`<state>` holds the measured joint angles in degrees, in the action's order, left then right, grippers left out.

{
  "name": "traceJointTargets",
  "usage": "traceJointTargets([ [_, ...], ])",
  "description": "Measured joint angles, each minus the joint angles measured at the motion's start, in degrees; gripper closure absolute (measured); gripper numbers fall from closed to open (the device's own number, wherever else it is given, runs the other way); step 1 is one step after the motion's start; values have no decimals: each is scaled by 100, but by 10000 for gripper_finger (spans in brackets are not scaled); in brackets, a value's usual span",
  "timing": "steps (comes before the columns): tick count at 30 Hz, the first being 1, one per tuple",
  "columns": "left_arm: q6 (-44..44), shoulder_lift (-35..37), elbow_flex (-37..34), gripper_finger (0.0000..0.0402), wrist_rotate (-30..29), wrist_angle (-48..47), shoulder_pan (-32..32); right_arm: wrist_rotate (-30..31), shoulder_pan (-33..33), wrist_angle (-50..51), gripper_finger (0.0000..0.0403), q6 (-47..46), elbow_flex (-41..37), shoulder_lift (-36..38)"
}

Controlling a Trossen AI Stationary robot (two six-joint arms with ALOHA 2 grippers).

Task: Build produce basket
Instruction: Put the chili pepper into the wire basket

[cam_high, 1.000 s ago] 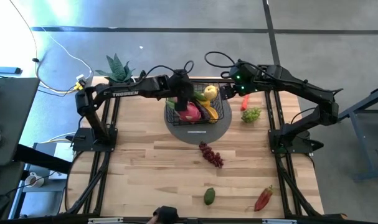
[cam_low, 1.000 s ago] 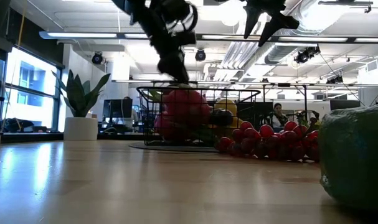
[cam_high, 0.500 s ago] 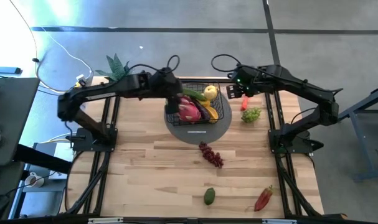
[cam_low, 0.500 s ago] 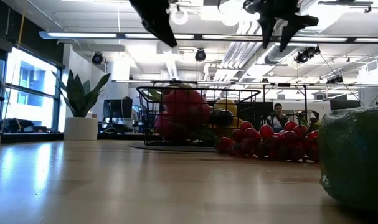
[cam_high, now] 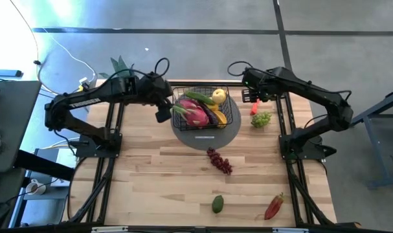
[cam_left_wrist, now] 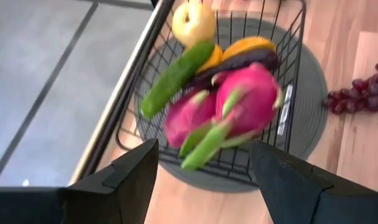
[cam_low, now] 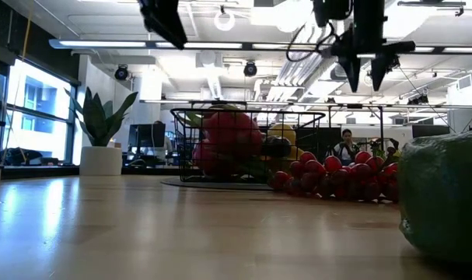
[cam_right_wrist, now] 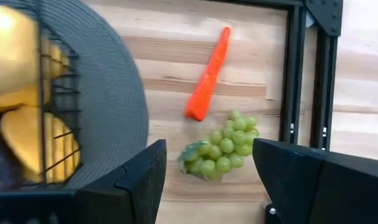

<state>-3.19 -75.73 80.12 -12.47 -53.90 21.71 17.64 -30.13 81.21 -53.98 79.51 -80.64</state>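
The black wire basket [cam_high: 178, 120] stands on a round grey mat [cam_high: 206, 137] at the table's far middle. It holds pink dragon fruits [cam_left_wrist: 251, 102], a green cucumber [cam_left_wrist: 173, 78], a yellow pear [cam_left_wrist: 193, 22] and other produce. My left gripper [cam_high: 162, 115] is open and empty, raised just left of the basket; the left wrist view shows it too [cam_left_wrist: 204, 180]. My right gripper [cam_high: 250, 98] is open and empty, pointing down above an orange-red carrot [cam_right_wrist: 207, 74] and green grapes [cam_right_wrist: 223, 149], which lie on the table right of the mat.
Purple grapes [cam_high: 219, 160] lie on the table nearer than the mat. An avocado [cam_high: 217, 204] and a red fruit [cam_high: 274, 207] lie near the front edge. A potted plant [cam_high: 120, 70] stands at the far left corner. Bare wood lies left and in the middle.
My left gripper has risen out of the basket and drawn back toward the table's left edge, leaving the dragon fruit in the basket. My right gripper has moved from the basket's far right corner toward the table's right, over the carrot and green grapes, and turned to point down.
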Motion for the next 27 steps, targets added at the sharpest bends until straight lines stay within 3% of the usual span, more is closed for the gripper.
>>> traceJointTargets([
  [15, 719, 119, -1252, 161, -15, 592, 156, -1075, -1548, -1773, 183, 862, -1183, 0],
  [27, 863, 117, -1757, 161, 305, 1241, 619, -1223, -2051, -3168, 183, 762, -2365, 0],
])
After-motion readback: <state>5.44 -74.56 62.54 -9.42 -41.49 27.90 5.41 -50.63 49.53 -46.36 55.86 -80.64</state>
